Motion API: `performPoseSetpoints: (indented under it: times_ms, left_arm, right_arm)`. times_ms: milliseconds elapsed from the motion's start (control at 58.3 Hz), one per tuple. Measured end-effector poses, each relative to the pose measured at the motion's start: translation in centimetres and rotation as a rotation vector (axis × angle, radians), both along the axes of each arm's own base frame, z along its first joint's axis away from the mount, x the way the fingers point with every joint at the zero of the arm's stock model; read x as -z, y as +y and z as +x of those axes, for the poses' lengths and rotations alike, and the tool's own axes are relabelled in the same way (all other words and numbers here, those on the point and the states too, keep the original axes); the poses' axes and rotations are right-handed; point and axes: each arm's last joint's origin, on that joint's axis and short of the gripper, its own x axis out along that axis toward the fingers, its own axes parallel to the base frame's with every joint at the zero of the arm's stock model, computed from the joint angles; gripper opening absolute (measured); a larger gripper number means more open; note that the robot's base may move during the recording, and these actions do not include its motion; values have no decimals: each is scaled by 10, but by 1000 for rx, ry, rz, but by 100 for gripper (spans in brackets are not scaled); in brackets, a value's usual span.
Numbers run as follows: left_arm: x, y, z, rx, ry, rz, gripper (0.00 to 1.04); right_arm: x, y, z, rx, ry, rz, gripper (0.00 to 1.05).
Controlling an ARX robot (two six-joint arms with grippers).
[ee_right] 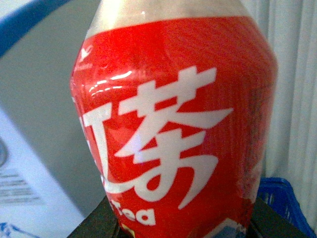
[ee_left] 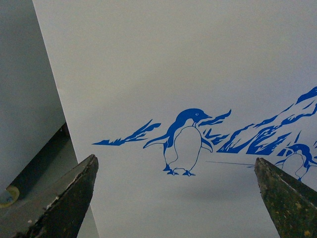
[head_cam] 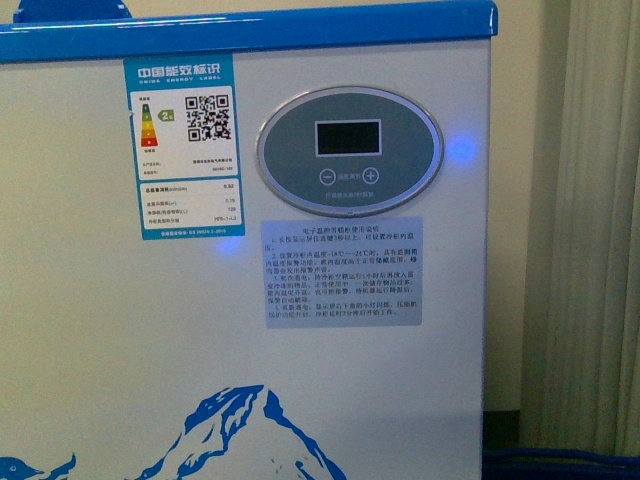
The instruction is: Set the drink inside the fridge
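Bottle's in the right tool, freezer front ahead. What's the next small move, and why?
Probably raise the left tool toward the blue rim to reach the top: it is open and empty, facing the penguin picture low on the fridge, while the right tool holds the drink.

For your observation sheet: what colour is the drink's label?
Red with white lettering on the drink; best in right wrist view.

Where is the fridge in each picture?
Front view: the fridge fills most of it.
Left wrist view: the fridge, with a penguin, lies beyond the open left tool.
Right wrist view: the fridge shows behind the drink.
Shared: blue mountain picture, front and left wrist.
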Motion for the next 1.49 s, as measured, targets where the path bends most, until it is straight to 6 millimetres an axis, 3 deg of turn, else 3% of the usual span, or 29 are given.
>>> performPoseSetpoints:
  times_ms: [223, 497, 1492]
  left_arm:
    - [0, 0, 0, 0, 0, 0, 97]
    - [0, 0, 0, 0, 0, 0, 97]
    - [0, 0, 0, 0, 0, 0, 97]
  right_arm:
    - [-4, 10, -37, -50, -48, -44, 37]
    - [10, 4, -58, -2, -74, -115, 36]
    - [14, 5, -59, -10, -73, -141, 36]
